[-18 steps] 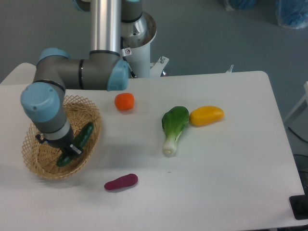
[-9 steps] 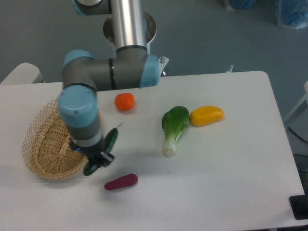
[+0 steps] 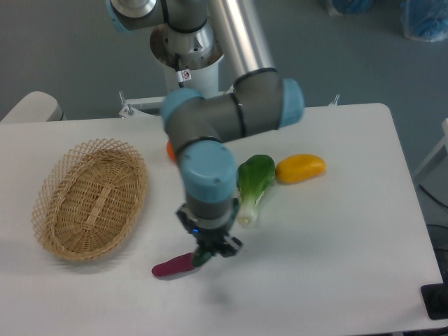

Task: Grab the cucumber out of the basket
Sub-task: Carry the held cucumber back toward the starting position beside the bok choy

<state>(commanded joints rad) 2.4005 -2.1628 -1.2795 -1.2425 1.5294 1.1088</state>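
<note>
Cucumber (image 3: 202, 257) now out of basket (image 3: 91, 199), mostly hidden.

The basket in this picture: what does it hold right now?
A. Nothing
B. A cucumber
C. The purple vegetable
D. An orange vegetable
A: the basket shows only bare wicker inside, while the gripper is off to its right over the table, near the purple vegetable.

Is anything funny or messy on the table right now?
Nothing is spilled or broken. The basket sits flat and empty. The one odd thing: the cucumber is almost hidden under the pincer, only a dark green bit showing right beside the purple vegetable.
</note>
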